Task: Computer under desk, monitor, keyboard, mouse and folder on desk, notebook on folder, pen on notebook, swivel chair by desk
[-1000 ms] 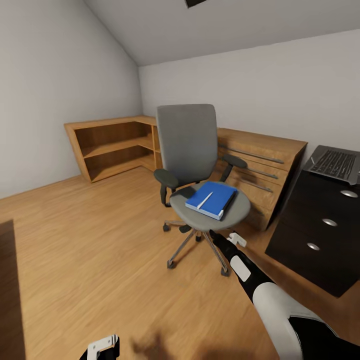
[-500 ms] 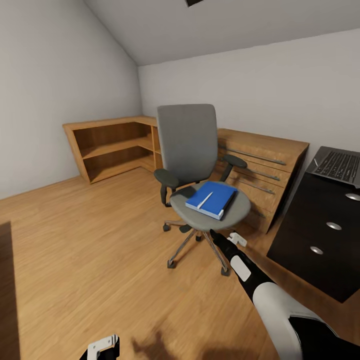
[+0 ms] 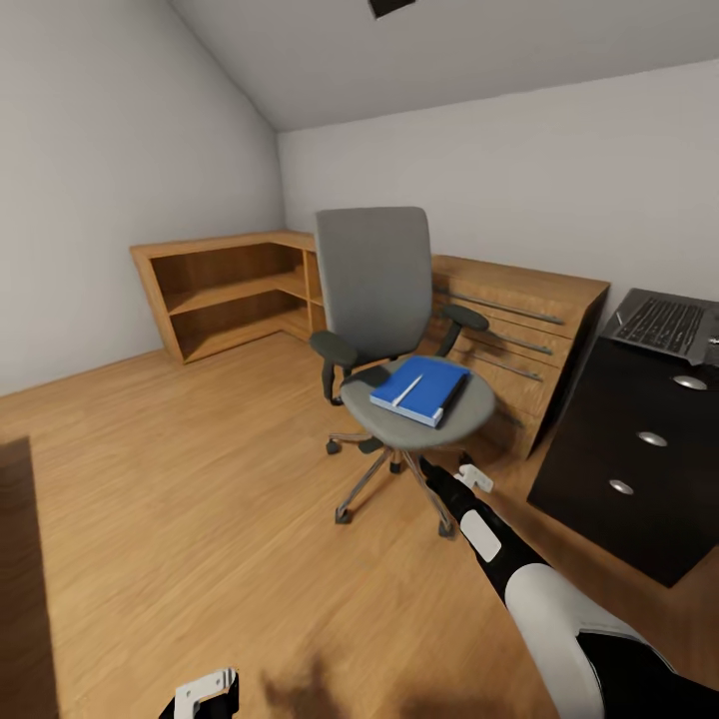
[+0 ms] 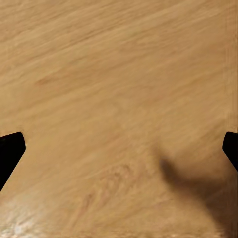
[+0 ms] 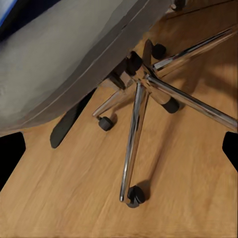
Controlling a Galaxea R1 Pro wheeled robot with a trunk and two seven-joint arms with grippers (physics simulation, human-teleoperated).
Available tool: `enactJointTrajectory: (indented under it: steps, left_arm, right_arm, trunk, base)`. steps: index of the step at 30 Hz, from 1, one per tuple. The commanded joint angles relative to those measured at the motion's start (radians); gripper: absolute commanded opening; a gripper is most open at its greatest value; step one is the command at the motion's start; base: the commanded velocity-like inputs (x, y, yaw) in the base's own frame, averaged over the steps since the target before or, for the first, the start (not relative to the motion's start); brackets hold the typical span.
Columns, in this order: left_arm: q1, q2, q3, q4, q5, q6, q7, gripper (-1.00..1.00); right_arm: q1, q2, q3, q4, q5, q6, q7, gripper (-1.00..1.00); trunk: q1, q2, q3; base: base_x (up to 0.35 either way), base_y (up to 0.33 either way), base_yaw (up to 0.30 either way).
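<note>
The grey swivel chair (image 3: 375,285) stands mid-room on its silver star base (image 5: 144,82). On its seat lies the blue folder (image 3: 427,394) with the white pen (image 3: 406,390) across it; I cannot make out the notebook. To the right is the black desk (image 3: 609,439) with round silver knobs, and the dark keyboard (image 3: 664,325) rests on its top. My right gripper (image 3: 427,466) hangs low just in front of the chair's seat, fingers wide open (image 5: 121,151) and empty. My left gripper (image 4: 120,151) is open over bare floor. Monitor, mouse and computer are out of view.
A light wood cabinet (image 3: 524,320) with long bar handles stands behind the chair, and joins an open corner shelf unit (image 3: 225,290) at the left. A dark furniture edge (image 3: 20,579) shows at the near left. Wood floor stretches left of the chair.
The whole view has shifted slightly: chair, folder and desk sit a little higher and further left in the picture. Both arms hold the same place in the view.
</note>
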Motion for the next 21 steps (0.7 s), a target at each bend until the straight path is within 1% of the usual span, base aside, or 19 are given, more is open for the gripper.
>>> enactJointTrajectory:
  steps: [1,17,21]
  left_arm:
    - [0.000,0.000,-0.001,0.000,0.004,-0.003,0.002,1.00]
    - [0.000,0.000,-0.001,0.000,0.005,-0.003,0.002,1.00]
    - [0.000,-0.001,-0.001,-0.001,0.005,-0.004,-0.003,1.00]
  right_arm:
    - [-0.001,0.001,-0.005,0.002,-0.009,-0.002,0.007,1.00]
    - [-0.001,0.001,-0.005,0.005,-0.009,-0.003,0.007,1.00]
    - [-0.001,0.001,-0.005,0.006,-0.008,-0.003,0.007,1.00]
  trunk:
    - [-0.001,0.000,-0.001]
    - [-0.001,0.000,-0.001]
    - [-0.001,0.000,-0.001]
  base:
    - [-0.294,0.000,0.000]
    - [-0.319,0.000,0.000]
    - [-0.236,0.000,0.000]
